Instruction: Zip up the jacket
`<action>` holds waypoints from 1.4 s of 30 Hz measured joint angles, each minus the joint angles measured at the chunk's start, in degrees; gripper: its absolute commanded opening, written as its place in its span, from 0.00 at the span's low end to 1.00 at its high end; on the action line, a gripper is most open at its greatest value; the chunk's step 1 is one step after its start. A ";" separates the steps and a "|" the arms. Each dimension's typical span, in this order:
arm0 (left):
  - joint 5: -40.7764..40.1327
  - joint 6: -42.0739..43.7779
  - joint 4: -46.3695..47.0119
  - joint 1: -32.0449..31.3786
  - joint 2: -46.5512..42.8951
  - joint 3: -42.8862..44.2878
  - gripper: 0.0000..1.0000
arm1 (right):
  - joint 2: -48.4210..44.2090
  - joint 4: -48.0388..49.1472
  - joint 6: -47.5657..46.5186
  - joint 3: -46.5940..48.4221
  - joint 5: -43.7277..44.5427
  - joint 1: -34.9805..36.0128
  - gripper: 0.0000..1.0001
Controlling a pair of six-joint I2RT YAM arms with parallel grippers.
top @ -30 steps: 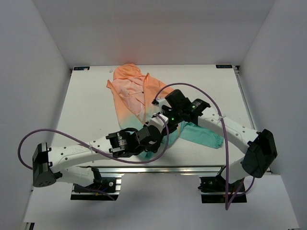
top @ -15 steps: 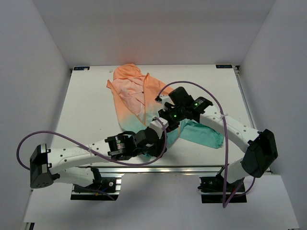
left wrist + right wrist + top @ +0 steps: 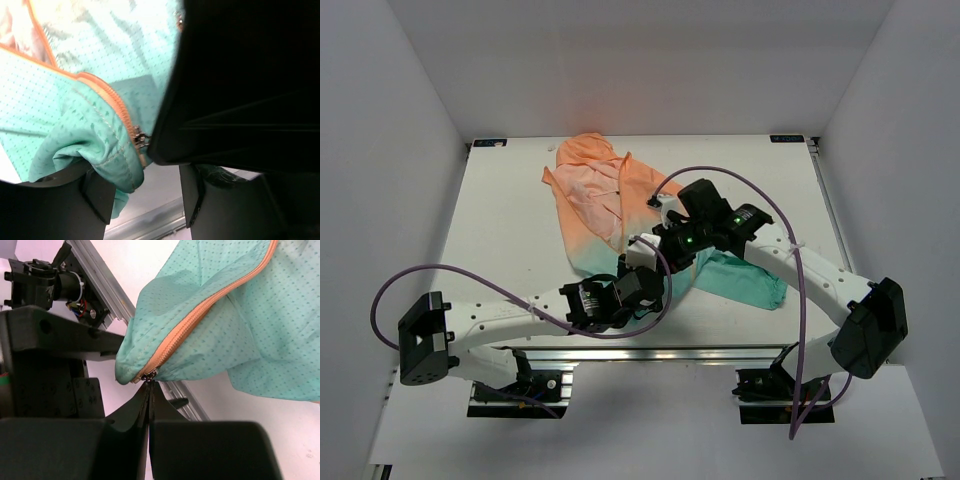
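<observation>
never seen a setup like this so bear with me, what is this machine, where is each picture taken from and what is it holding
These are two robot arms bolted at the near edge of a white table. The wide picture looks down from above and behind them. The other two come from a small camera on each wrist, so each shows that arm's own fingers. On the table lies a thin jacket, peach at the hood and teal at the hem. The right gripper is shut on the zipper pull at the hem's corner. The left gripper is open, with teal hem bunched against one finger.
</observation>
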 measured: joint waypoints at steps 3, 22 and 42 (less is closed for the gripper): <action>-0.31 1.31 2.95 0.00 -0.04 -0.37 0.57 | -0.02 0.68 0.33 -0.35 0.02 -0.15 0.00; -0.63 2.27 8.00 0.00 -7.93 -8.33 0.00 | -0.22 1.68 1.31 -0.17 3.63 0.96 0.00; 17.90 -3.69 12.11 0.37 -18.12 -17.64 0.00 | 5.16 -1.46 1.49 4.37 22.21 1.62 0.00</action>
